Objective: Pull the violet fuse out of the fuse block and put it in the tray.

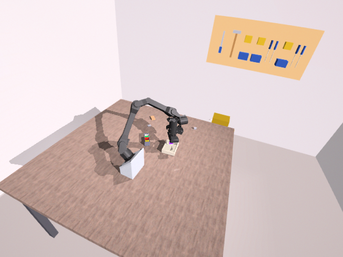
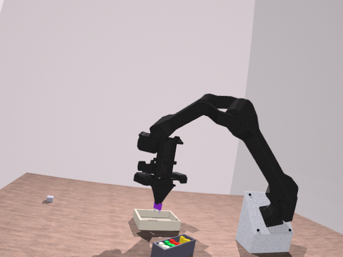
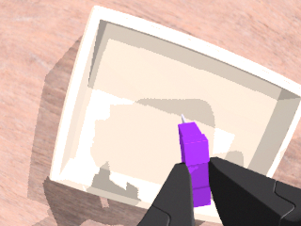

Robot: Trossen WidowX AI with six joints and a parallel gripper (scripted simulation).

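Violet fuse (image 3: 194, 162) pinched between gripper (image 3: 199, 183) fingertips, prongs down, hanging just above cream tray (image 2: 138, 219) interior

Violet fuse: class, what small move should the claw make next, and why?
Probably a short straight descent, then release. The claw is shut on the violet fuse, which hangs over the tray interior with its prongs about level with the rim, not yet resting on the floor.
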